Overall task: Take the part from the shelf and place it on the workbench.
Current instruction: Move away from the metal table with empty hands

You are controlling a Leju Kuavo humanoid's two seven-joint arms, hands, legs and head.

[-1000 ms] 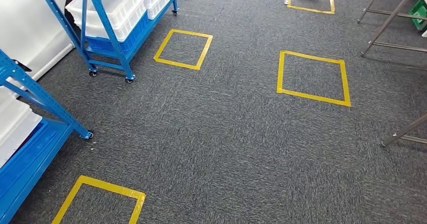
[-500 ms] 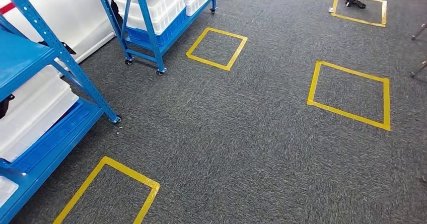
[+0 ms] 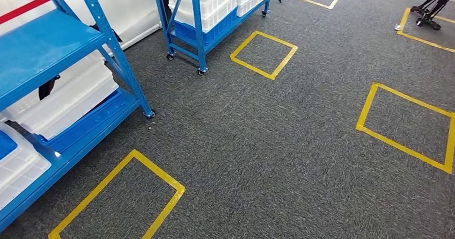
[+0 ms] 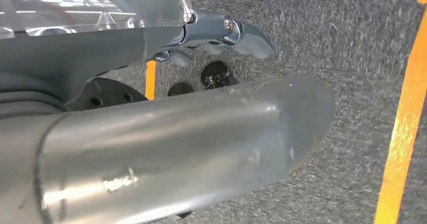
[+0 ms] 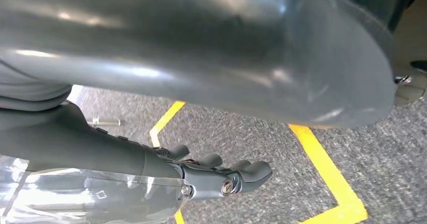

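A blue shelf [image 3: 51,43] stands at the left of the head view, with white bins [image 3: 70,96] on its lower levels. I cannot make out which item is the part. In the left wrist view my left hand [image 4: 151,38] hangs above the grey carpet, its fingers [image 4: 241,32] loosely extended and holding nothing. My right hand [image 5: 201,178] hangs the same way in the right wrist view, with its fingers [image 5: 252,172] slightly bent and nothing in them.
A second blue shelf on wheels [image 3: 201,13] holds white and blue bins further back. Yellow tape squares mark the carpet: one near the shelf [image 3: 120,196], one in the middle [image 3: 264,53], one at the right [image 3: 408,123]. A tripod foot [image 3: 429,11] stands at the far right.
The whole picture has shifted rightwards, so the camera has turned left. The near shelf and its bins now take up more of the left side. Nothing on the floor has moved.
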